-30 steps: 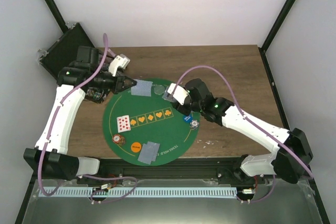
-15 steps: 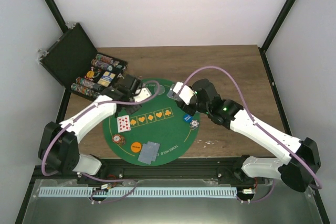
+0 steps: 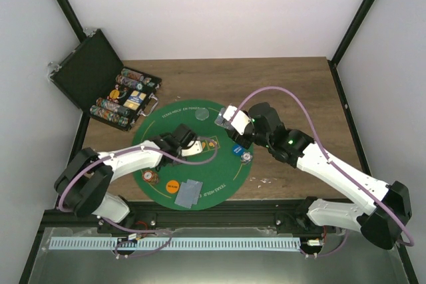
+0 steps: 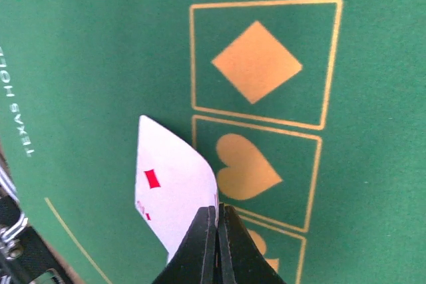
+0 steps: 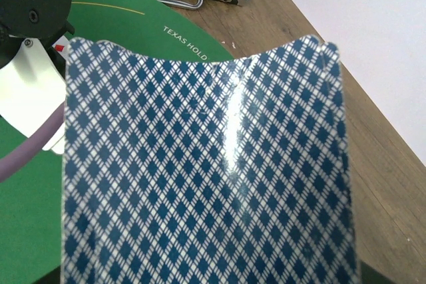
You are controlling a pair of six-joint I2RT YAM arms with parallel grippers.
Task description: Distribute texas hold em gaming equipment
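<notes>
Nearest the arm bases, face-down grey-blue cards (image 3: pixel 188 193) lay on the round green poker mat (image 3: pixel 170 121). An orange disc (image 3: pixel 172 186) sat just beside them and a short brownish chip stack (image 3: pixel 148 177) lay further left, all on the near side of the left tool (image 4: pixel 217 212). That tool was pinched fully closed on the lower corner of a white card with red diamond pips (image 4: pixel 174 187), held over the mat beside its printed heart box. To its right, a blue disc (image 3: pixel 236 150) and a white disc (image 3: pixel 246 157) sat just on the near side of the right tool (image 3: pixel 231 122). The right tool's fingers were hidden behind a bowed pack of blue diamond-backed cards (image 5: pixel 206 164), which was raised in its grip above the mat. A clear-grey disc (image 3: pixel 202 116) lay just left of it. Farthest off, beyond and left of the left tool, an open chip case (image 3: pixel 126 101) stood on the wooden counter (image 3: pixel 293 84).
</notes>
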